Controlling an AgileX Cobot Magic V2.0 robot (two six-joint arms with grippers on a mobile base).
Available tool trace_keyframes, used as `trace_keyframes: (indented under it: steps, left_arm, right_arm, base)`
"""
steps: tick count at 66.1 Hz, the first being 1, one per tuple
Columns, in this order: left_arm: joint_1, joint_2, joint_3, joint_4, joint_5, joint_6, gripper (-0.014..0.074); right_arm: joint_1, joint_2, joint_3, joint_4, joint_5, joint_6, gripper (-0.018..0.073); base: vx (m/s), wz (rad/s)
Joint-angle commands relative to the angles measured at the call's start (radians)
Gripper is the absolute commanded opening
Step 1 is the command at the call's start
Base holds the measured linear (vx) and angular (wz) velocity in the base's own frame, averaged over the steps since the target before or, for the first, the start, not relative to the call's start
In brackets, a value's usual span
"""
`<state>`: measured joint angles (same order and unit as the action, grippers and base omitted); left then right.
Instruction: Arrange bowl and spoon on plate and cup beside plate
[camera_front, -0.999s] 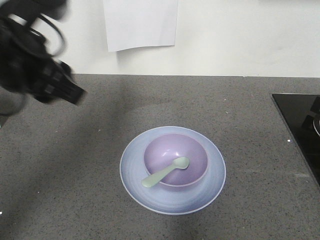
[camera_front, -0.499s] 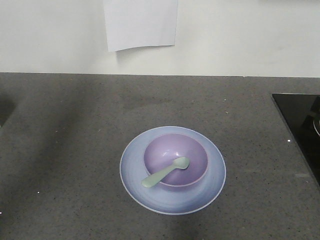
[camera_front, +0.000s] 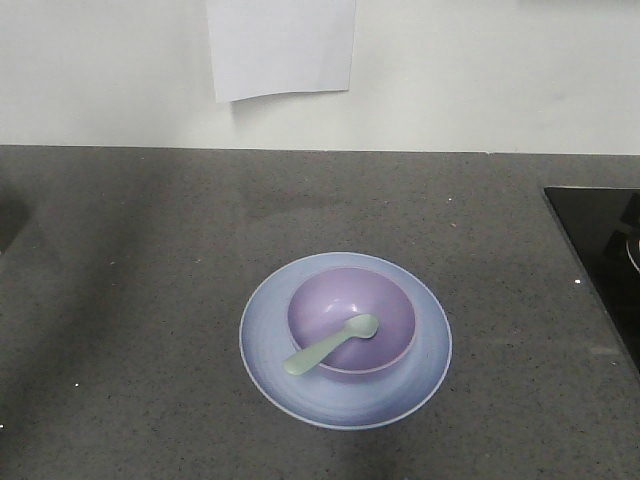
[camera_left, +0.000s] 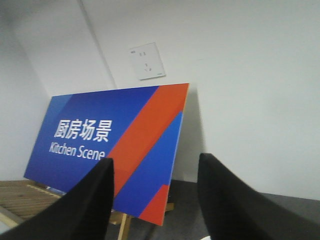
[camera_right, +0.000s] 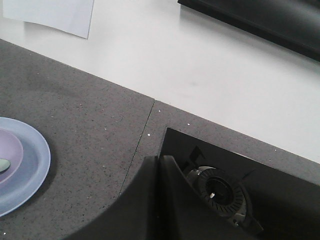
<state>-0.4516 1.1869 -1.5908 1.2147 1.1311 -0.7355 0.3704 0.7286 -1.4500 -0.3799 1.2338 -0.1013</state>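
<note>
The grey speckled countertop (camera_front: 150, 300) carries the pale blue-lilac plate (camera_front: 345, 405), the lavender bowl (camera_front: 385, 305) sitting centred on it and the mint-green spoon (camera_front: 330, 345) resting inside, handle over the near rim. The left gripper (camera_left: 155, 200) hangs released, empty, facing a "Kitchen Scene" sign (camera_left: 107, 145); the right gripper's (camera_right: 165, 200) fingers cannot be judged

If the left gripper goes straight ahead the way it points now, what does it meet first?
Most likely the blue and orange "Kitchen Scene" sign board, which stands between the open jaws of the left gripper; how far off it is, I cannot tell.
</note>
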Motion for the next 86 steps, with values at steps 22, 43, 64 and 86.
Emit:
trace_keyframes:
  steps: [22, 43, 64, 86]
  left_arm:
    - [0.325, 0.059, -0.027, -0.159, -0.133, 0.02, 0.0338]
    - [0.556, 0.179, -0.027, -0.402, -0.264, 0.068, 0.0228]
    - [0.701, 0.291, -0.027, -0.623, -0.326, 0.218, 0.0222]
    - [0.758, 0.331, -0.027, -0.851, -0.324, 0.379, 0.0299]
  right_arm:
    - [-0.006, 0.007, -0.016, -0.024, -0.055, 0.0, -0.0005]
    - [-0.006, 0.007, -0.016, -0.022, -0.054, 0.0, -0.0005]
    - [-0.006, 0.007, -0.016, -0.022, -0.055, 0.0, -0.0005]
    - [-0.006, 0.007, -0.016, -0.022, -0.055, 0.0, -0.0005]
  base:
    - [0.0, 0.0]
    - [0.0, 0.0]
    - [0.0, 0.0]
    - [0.0, 0.0]
